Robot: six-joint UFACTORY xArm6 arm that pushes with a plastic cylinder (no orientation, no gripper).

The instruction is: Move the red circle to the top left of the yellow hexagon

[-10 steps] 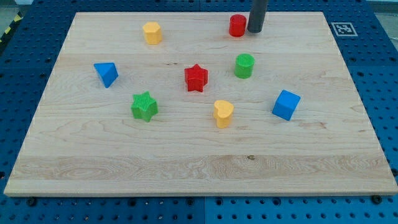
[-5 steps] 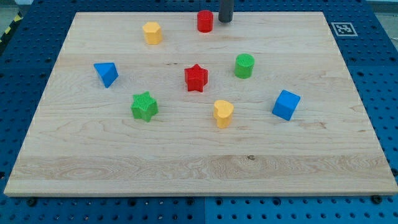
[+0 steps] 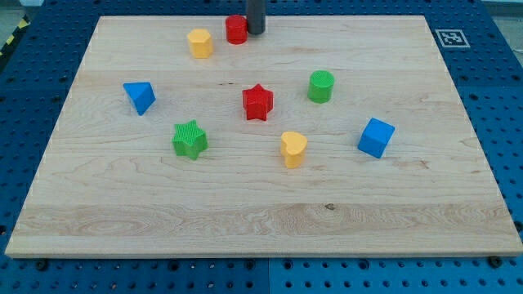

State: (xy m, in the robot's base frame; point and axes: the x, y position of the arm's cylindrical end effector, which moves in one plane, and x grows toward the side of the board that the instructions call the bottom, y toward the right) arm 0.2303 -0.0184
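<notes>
The red circle [image 3: 236, 29] sits near the view's top edge of the wooden counter [image 3: 261, 220]. It is just to the right of the yellow hexagon [image 3: 199, 42] and a little higher, with a small gap between them. My tip [image 3: 255, 32] is right beside the red circle, on its right side, touching it or almost touching it. The tool is only a dark rod, so it cannot open or close, and it holds nothing.

Nothing sits in the spot up and left of the yellow hexagon. The other blocks are all lower down, well apart from these two.

There are eight blocks. Two are red: the circle and a red star [image 3: 257, 102] in the middle. Two are yellow: the hexagon and a yellow heart [image 3: 292, 149]. Two are green: a green star [image 3: 189, 139] and a green circle [image 3: 321, 86]. Two are blue: a blue triangle [image 3: 140, 96] on the left and a blue cube [image 3: 375, 137] on the right.
</notes>
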